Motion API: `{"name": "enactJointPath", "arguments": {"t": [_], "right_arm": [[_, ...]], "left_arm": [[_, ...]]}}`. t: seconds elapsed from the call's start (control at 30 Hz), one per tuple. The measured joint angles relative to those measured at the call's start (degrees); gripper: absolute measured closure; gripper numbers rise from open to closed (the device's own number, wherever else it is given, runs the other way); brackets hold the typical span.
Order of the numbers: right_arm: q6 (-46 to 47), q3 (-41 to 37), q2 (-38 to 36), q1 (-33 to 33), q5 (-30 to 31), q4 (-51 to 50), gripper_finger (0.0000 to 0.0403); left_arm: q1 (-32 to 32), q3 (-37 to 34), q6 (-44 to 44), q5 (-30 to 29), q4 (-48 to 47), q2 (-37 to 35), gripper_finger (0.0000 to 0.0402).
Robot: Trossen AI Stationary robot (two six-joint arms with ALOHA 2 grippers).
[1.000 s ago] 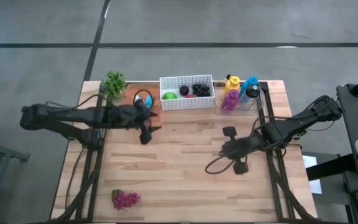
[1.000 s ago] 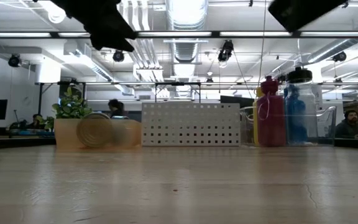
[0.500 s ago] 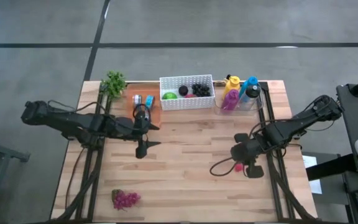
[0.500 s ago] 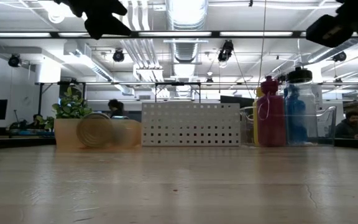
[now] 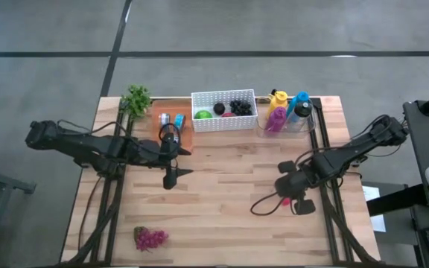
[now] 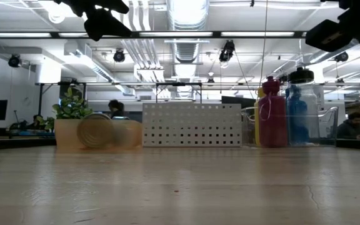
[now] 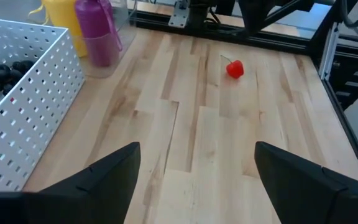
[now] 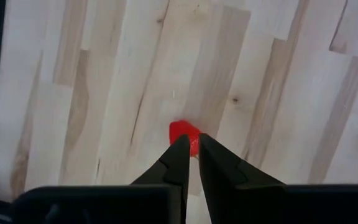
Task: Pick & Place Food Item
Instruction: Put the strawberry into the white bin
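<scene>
1. High view: red strawberry [image 5: 284,199] lies on the table [image 5: 222,216], well in front of the white basket [image 5: 223,110].
2. Right gripper [image 8: 189,149] hovers over it, fingers nearly closed.
3. Left gripper [image 7: 194,163] spread wide, in front of the basket.

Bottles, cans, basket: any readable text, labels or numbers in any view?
None readable.
Bottles: no legible label.
Cans: blurred, nothing legible.
White basket: perforations only, no print.
</scene>
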Motion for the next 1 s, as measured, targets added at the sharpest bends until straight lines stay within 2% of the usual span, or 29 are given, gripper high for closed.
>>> {"name": "enactJointPath", "arguments": {"t": [0.17,0.6,1.0], "right_arm": [[-0.16,0.0,2.18,0.0,0.01,0.76,0.034],[0.37,-0.13,7.02,0.68,-0.22,1.45,0.0203],[-1.75,-1.88,15.18,3.52,-0.68,1.65,0.0172]], "left_arm": [[0.0,0.0,0.02,0.0,0.02,-0.02,0.0078],[0.0,0.0,0.04,0.0,0.1,-0.01,0.0095],[0.0,0.0,0.07,0.02,0.1,-0.01,0.0108]]}}
